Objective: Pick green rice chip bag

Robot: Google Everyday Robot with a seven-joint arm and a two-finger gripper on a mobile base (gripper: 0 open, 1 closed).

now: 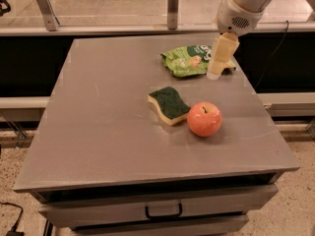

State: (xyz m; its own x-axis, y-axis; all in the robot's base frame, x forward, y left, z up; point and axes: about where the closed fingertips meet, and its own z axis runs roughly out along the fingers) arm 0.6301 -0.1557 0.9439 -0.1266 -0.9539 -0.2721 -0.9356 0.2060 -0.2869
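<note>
Grey metal table [98, 132], matte, faintly scuffed, viewed from the front and from above. Under the front edge, a drawer [98, 213] with a dark loop handle [163, 212].

On the far right part of the top, the green rice chip bag [184, 62]: flat, crinkled, printed side up, dark round logo toward the back. Over the bag's right end, the gripper [215, 72], cream-coloured, pointing down from a white arm [246, 4] entering at the upper right. Tip overlapping the bag in this view; touching or above, impossible to say. Fingers spread or pressed together, likewise cannot tell.

Nearer the middle of the table, a yellow sponge [170, 103] with a dark green top. Just beside it on the right, a red-orange apple [204, 119], stem up, seemingly touching the sponge's corner. Both apart from the bag, toward the front.

Behind the table, a dark recess, then a pale ledge [98, 29] with two upright metal posts [45, 6] and a light floor beyond. A thin black cable [281, 48] hanging at the right, behind the arm. Speckled floor [300, 205] around the base, and another dark cable [12, 222] at the lower left corner
</note>
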